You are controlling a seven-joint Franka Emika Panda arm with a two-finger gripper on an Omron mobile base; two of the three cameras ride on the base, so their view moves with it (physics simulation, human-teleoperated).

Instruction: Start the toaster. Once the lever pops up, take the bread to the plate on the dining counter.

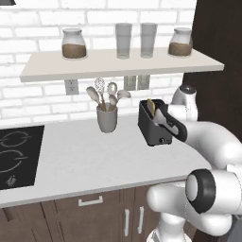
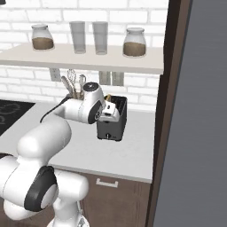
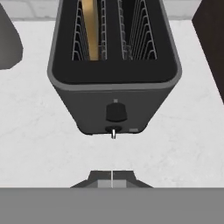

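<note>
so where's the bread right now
The bread stands upright in the left slot of the toaster in the hand view. In the left base view the toaster sits on the white counter, right of the utensil cup.

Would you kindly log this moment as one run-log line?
phase: at toaster front | gripper: shut, empty | bread: in left slot | lever: up
</note>
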